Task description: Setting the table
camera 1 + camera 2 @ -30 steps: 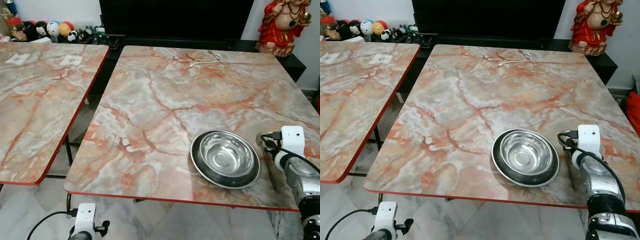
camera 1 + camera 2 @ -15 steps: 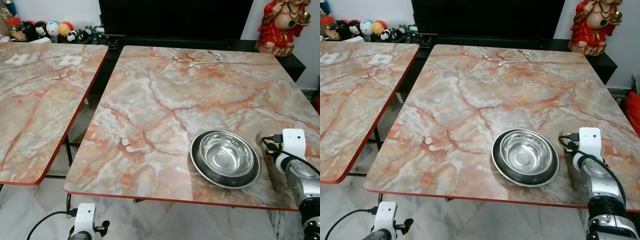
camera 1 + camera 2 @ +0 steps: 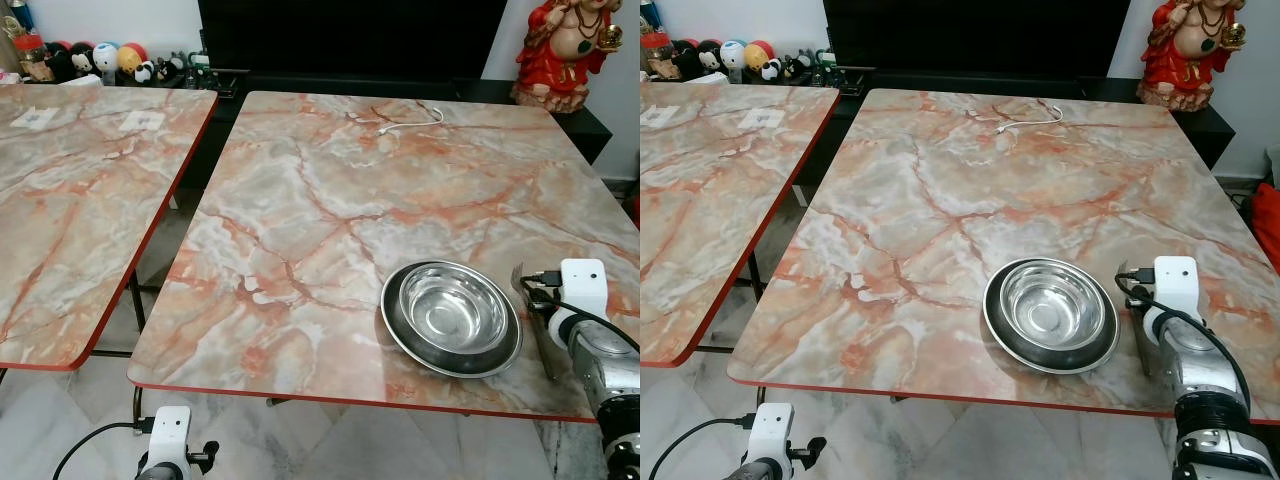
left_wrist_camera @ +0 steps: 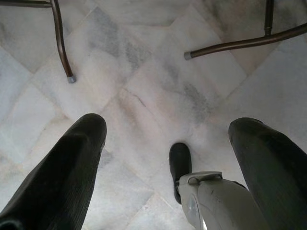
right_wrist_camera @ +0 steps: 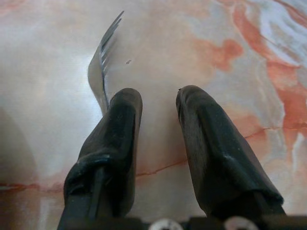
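Fork [image 5: 101, 62] lies flat on the marble table [image 3: 330, 200], just right of the steel bowl [image 3: 452, 317], tines pointing away from you toward the far edge. In the left eye view you see its tines at [image 3: 519, 280] and the handle running back along the near right corner, close to the table edge

Right gripper [image 5: 158, 103] hovers low over the tabletop, fingers [image 5: 117, 129] parted a little with nothing between them. The fork's neck passes beside and under the finger nearest the bowl, not inside the gap. I can't tell if that finger touches it

Judgement: the fork looks placed, so the step is a clean release and retreat. To do it well:
- lift straight up first, don't drag sideways; the finger by the neck can catch the fork and skew it
- keep the wrist and its cable off the bowl rim, they sit near it
- watch the handle end, it's near the front edge; a nudge toward you could tip it off
- if the fork ends up crooked, square it parallel to the bowl side before backing away

Left gripper [image 4: 168, 143] hangs idle below table height, fingers spread wide, over the tiled floor [image 4: 144, 72] with table legs [image 4: 60, 38] in sight
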